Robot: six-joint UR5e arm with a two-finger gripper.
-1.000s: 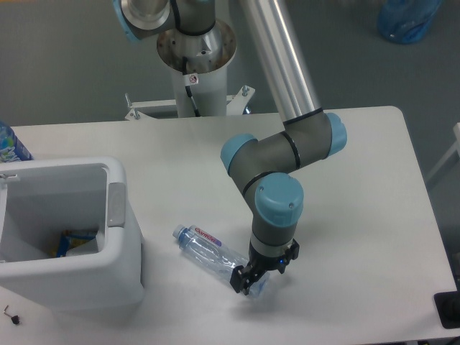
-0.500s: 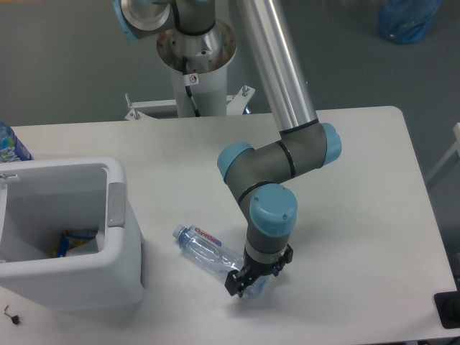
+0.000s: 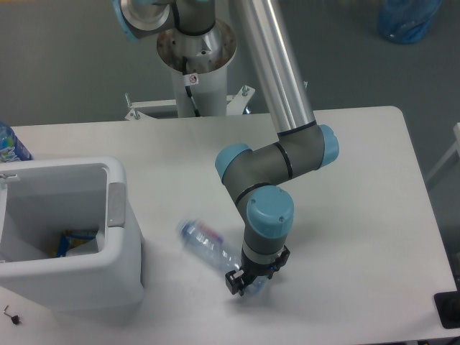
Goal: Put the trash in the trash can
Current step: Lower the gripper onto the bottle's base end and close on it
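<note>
step: water bottle (image 3: 208,245) pickup, low centre | jaws of gripper (image 3: 243,282) clamped on its base end | next: lift, carry left over trash can (image 3: 115,244)

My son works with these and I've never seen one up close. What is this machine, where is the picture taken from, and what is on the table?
It is a single robot arm of grey tubes and blue joints, on a post behind a white table. One fixed camera looks down from in front. At the arm's tip is a two-finger hand, closed on the base end of a clear plastic bottle, which looks blurred, so it is probably moving. To the left stands a white bin, the trash can, with a yellow-blue packet inside. Another bottle peeks in at the left edge.
</note>
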